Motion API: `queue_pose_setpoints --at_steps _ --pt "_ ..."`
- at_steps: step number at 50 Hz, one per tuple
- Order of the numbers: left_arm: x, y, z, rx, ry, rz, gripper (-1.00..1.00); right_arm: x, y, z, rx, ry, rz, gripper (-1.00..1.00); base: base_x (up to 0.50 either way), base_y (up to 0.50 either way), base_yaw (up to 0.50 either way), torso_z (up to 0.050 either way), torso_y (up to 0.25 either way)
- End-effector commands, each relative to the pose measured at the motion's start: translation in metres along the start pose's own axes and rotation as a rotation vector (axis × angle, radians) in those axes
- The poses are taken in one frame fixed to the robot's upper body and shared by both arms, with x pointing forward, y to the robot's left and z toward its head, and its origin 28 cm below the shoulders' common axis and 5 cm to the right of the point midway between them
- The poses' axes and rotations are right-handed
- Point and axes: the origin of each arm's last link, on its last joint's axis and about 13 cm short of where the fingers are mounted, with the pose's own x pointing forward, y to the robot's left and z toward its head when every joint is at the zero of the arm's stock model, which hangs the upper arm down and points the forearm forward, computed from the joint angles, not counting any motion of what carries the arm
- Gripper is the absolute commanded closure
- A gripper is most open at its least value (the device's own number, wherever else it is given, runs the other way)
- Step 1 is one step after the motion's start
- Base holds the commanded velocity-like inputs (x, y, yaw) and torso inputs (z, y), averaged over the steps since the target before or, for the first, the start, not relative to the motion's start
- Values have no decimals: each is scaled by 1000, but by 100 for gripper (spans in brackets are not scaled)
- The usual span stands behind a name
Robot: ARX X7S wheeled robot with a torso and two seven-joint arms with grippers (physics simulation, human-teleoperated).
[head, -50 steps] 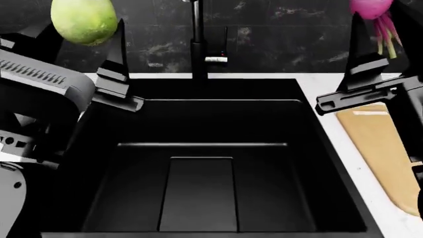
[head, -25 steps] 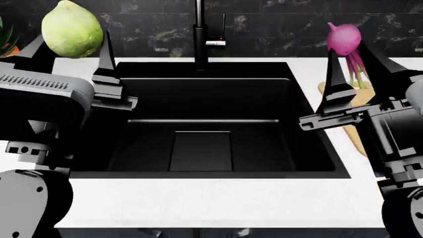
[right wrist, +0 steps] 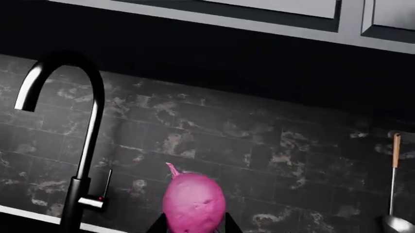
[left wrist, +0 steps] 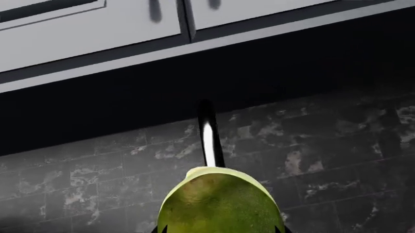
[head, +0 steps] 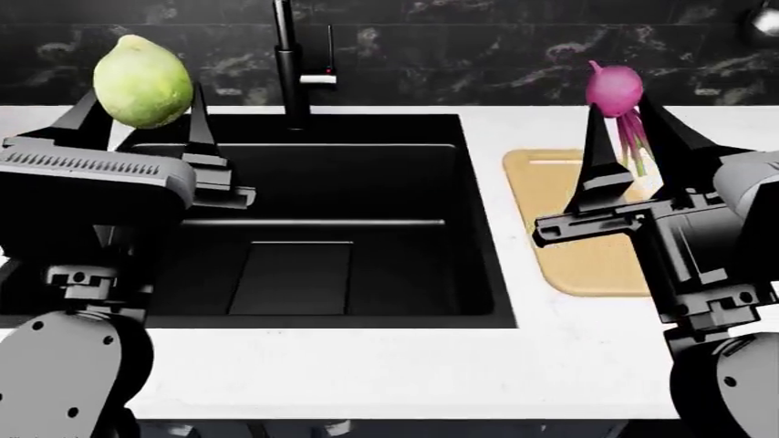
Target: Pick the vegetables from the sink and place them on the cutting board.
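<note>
Both vegetables lifted clear of the sink [head: 319, 228]

The left tool [head: 144, 100] is closed on the yellow-green ball [head: 142, 80] above the sink's left rim; the right tool [head: 623, 119] pinches the magenta radish [head: 614, 88] over the cutting board [head: 575, 246] on the bench [head: 402, 365].

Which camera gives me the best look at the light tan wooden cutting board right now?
The head view. It shows the light tan wooden cutting board on the white counter right of the black sink, slot handle at its far end, partly hidden behind the right hand. Neither wrist view shows the board; both face the dark tiled wall.
</note>
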Motion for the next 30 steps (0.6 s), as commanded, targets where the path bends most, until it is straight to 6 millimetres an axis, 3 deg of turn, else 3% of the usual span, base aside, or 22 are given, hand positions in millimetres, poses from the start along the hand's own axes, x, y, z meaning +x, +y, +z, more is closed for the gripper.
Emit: queue_pose_setpoints --at_steps 1,23,30 --pt "-1 -4 -6 15 17 -21 100 1 1 0 2 -11 -12 100 0 -500 0 0 0" --pt "-2 -7 -7 36 33 -37 100 0 0 3 8 -19 -29 100 2 -500 0 0 0" --pt "-2 -6 -5 35 28 -33 100 0 1 2 -6 -15 -25 100 198 -500 0 0 0"
